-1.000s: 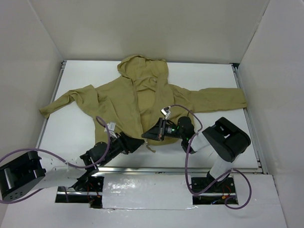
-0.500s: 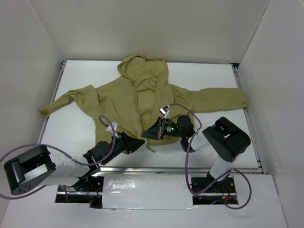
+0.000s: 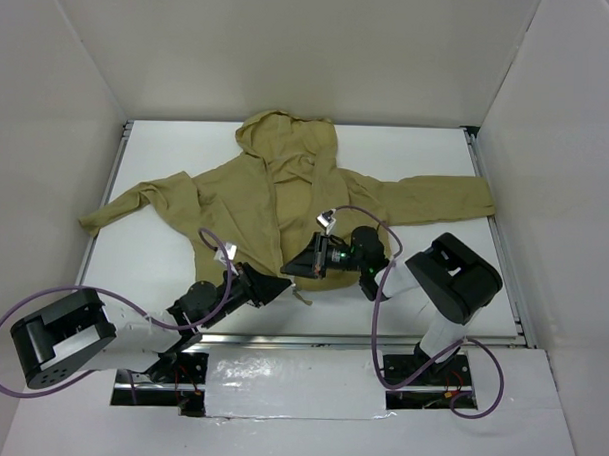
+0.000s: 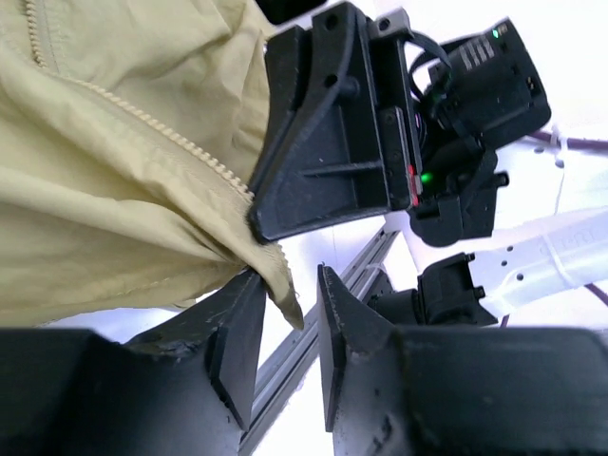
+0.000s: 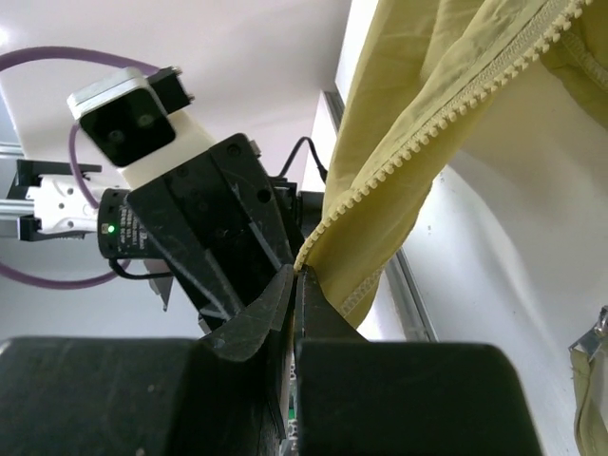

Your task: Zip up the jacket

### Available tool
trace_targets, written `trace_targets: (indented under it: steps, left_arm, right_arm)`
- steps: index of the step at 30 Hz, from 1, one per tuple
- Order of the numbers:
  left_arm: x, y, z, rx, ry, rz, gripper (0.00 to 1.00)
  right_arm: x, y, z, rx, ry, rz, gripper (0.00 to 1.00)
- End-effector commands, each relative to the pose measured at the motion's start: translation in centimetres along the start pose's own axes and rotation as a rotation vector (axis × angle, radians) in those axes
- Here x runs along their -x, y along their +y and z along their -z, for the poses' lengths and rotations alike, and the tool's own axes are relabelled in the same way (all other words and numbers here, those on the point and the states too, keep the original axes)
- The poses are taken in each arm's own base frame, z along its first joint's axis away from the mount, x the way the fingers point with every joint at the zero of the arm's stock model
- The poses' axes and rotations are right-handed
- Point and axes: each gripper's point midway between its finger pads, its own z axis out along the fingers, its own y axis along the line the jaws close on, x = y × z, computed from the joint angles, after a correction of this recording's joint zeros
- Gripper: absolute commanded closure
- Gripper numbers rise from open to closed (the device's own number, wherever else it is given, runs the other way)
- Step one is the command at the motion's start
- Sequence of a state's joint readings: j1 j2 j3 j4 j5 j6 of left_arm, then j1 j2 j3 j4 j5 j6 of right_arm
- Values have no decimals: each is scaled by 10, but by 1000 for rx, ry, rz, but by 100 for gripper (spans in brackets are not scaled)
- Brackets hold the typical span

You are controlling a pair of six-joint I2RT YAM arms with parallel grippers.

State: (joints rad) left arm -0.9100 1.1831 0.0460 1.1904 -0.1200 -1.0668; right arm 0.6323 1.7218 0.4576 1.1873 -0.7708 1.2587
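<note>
While the khaki hooded jacket [image 3: 276, 197] lies spread on the white worktop [image 3: 143, 267], hood toward the far wall and sleeves flung wide, we see both arms meeting at its near hem. The right fingers [image 5: 255, 318] are pinched tight on the zipper edge [image 5: 437, 138] at one hem corner. The left fingers [image 4: 237, 332] stand a narrow gap apart, the end of that same edge hanging between them, unclamped. The front remains unzipped at the bottom.

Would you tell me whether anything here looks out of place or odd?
Nothing is spilled or damaged. The jacket lies wrinkled and unzipped; its lower zipper edge is pinched in the right claw, and a hem corner sits inside the open left claw.
</note>
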Motion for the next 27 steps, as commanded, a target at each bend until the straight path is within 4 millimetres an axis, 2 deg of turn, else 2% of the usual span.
trace_targets:
  steps: [1, 2, 6, 13, 19, 20, 21, 24, 27]
  left_arm:
    - [4, -12, 6, -75, -13, -37, 59]
    - [3, -11, 7, -73, -13, -39, 59]
    - [3, -10, 9, -75, -11, -41, 64]
    - [7, -8, 10, -62, -24, -47, 63]
    - [9, -3, 12, -37, -30, -66, 55]
    - [3, 6, 17, -18, -15, -69, 55]
    - [3, 7, 18, -18, -13, -71, 55]
    - [1, 12, 17, 3, -3, -69, 56]
    - [-3, 11, 15, 1, 14, -67, 49]
  right_arm:
    - [5, 5, -5, 0, 21, 34, 100]
    - [7, 8, -7, 4, 28, 55, 100]
    - [7, 1, -9, -42, 74, 51, 100]
    - [12, -3, -6, -89, 103, 79, 100]
    - [24, -11, 11, -150, 78, 130, 100]
    - [25, -12, 13, -154, 73, 140, 100]
    - [28, -10, 15, -149, 67, 148, 100]
    - [28, -6, 15, -133, 70, 161, 100]
    - [28, -4, 15, -121, 69, 158, 100]
